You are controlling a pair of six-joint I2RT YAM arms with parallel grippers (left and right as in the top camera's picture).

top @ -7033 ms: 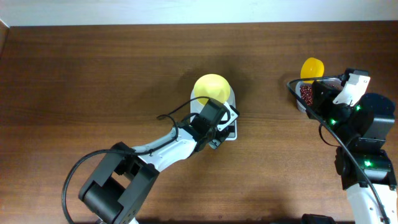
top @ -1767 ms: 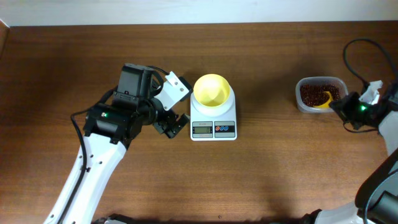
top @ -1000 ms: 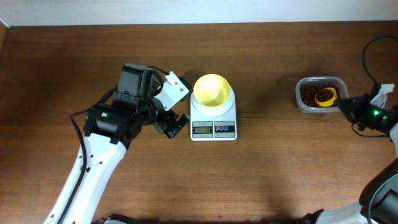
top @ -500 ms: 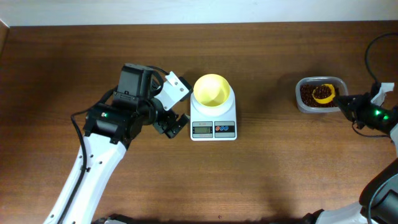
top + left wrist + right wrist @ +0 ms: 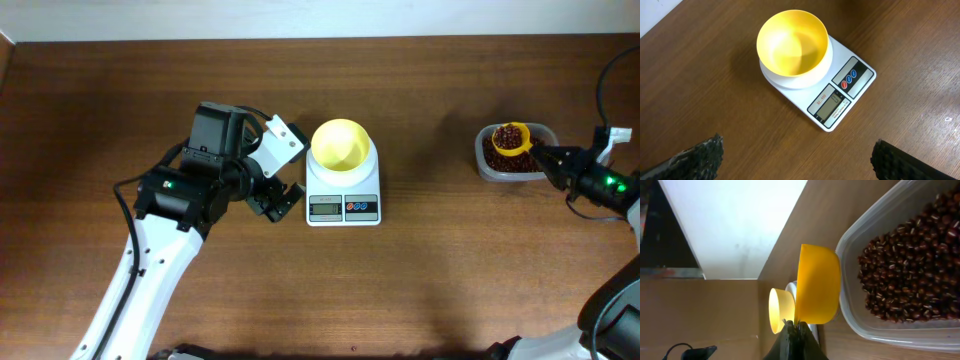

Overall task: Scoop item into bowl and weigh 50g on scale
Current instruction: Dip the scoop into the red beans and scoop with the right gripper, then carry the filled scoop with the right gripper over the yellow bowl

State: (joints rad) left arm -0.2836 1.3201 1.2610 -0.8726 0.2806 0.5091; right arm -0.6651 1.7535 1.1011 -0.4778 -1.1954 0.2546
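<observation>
Pale yellow bowl (image 5: 340, 143), white scale (image 5: 343, 195) with grey display (image 5: 832, 104) and red and blue buttons (image 5: 849, 78), dark red-brown beans (image 5: 905, 265), bright yellow scoop (image 5: 817, 285), brown wood-grain table (image 5: 450, 280)

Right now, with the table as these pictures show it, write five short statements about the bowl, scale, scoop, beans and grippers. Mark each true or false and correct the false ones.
1. The bowl sits on the scale. True.
2. The right gripper holds the scoop over the container of beans. True.
3. The bowl has beans in it. False: the left wrist view shows it empty.
4. The scoop is empty. False: the overhead view shows beans in it.
5. The left gripper is shut on the scale. False: it is open beside the scale, holding nothing.
</observation>
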